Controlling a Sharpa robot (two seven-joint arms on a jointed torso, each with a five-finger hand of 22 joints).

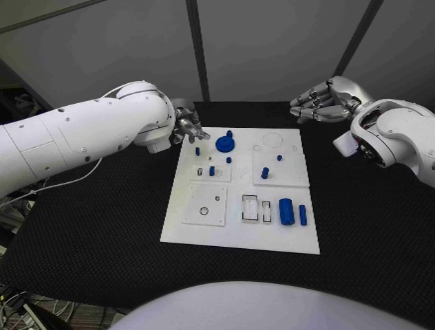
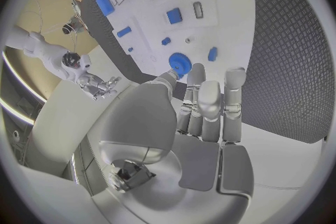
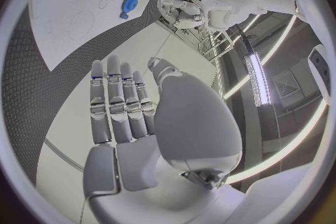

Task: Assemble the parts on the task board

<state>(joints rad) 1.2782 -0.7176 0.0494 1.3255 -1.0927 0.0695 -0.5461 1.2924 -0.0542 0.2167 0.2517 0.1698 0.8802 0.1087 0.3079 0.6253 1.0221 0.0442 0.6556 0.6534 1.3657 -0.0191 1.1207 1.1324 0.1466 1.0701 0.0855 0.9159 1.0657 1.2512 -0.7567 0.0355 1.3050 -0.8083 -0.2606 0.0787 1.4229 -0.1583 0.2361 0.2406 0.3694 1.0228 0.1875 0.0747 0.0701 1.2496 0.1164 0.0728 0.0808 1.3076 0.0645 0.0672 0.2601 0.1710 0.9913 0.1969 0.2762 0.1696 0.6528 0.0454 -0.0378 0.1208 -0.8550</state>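
Note:
The white task board (image 1: 199, 230) lies in the middle of the black table. A blue gear (image 1: 224, 143) sits near its far left corner, with a small blue peg (image 1: 230, 132) just behind it. Small blue pieces (image 1: 265, 173) stand mid-board, and a blue cylinder (image 1: 286, 211) and a blue bar (image 1: 303, 214) lie near the front right. My left hand (image 1: 186, 127) hovers at the board's far left corner, just left of the gear (image 2: 180, 61), fingers (image 2: 210, 103) stretched out and empty. My right hand (image 1: 322, 103) hangs beyond the far right corner, fingers (image 3: 119, 103) straight, holding nothing.
The board carries rectangular slots (image 1: 250, 206) near the cylinder, a round hole (image 1: 204, 210) in its front left plate and a circular recess (image 1: 273, 141) at the far right. Black matting (image 1: 89, 220) spreads on both sides. Grey wall panels (image 1: 267, 48) stand behind the table.

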